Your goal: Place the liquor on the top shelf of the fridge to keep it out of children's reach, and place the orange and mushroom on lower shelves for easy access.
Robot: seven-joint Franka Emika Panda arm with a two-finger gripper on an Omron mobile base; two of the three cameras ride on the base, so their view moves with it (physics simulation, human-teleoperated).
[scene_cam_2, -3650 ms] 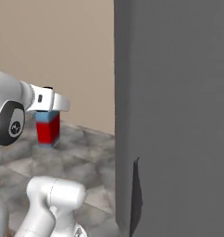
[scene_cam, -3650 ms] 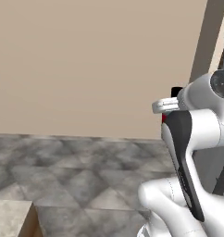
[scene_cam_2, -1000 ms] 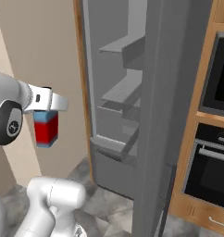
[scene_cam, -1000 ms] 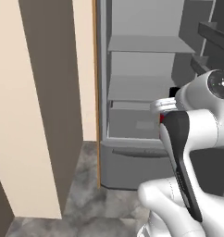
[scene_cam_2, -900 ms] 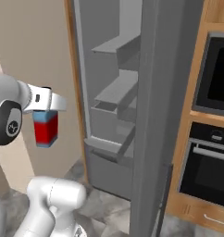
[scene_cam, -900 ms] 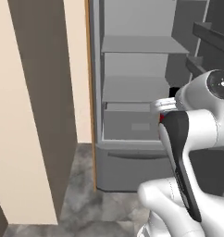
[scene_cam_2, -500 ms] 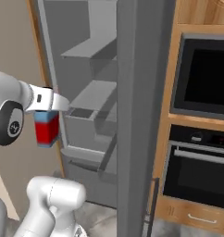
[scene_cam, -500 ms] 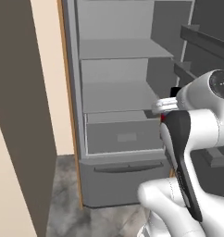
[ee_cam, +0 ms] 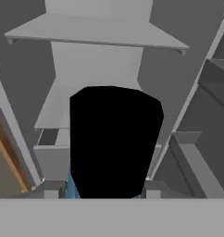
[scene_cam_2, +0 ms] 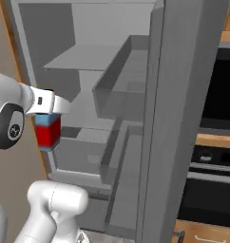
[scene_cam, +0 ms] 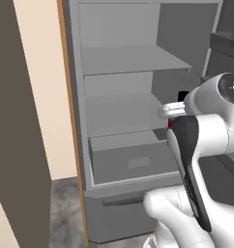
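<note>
The gripper [scene_cam_2: 46,114] is clamped on the liquor [scene_cam_2: 47,132], which hangs below the hand in the right base view: blue upper half under the fingers, red lower half showing. In the hand view the bottle's black cap [ee_cam: 115,141] blocks the centre, with a sliver of blue at its lower left. The bottle is held in the air in front of the open fridge [scene_cam: 138,121], outside the cavity and roughly level with the drawer [scene_cam: 131,162] and the lower shelf [scene_cam: 121,114]. The top shelf [scene_cam: 131,59] sits well above the bottle, bare as far as I can see. The orange and mushroom cannot be located here. Judgement: step in hand is carrying the liquor to the top shelf; no item looks placed yet. Risks from here: (1) the bottle is low relative to its target, so moving straight in would put it on a lower shelf or knock its base against the drawer front; it needs a lift first. (2) During the lift the bottle or hand could catch the front edge of the top shelf if raised too close in. (3) The open door [scene_cam_2: 183,118] with its bins stands close on the right, limiting sideways room for the elbow. (4) A tall, narrow bottle released tilted or near the shelf edge could topple out.
</note>
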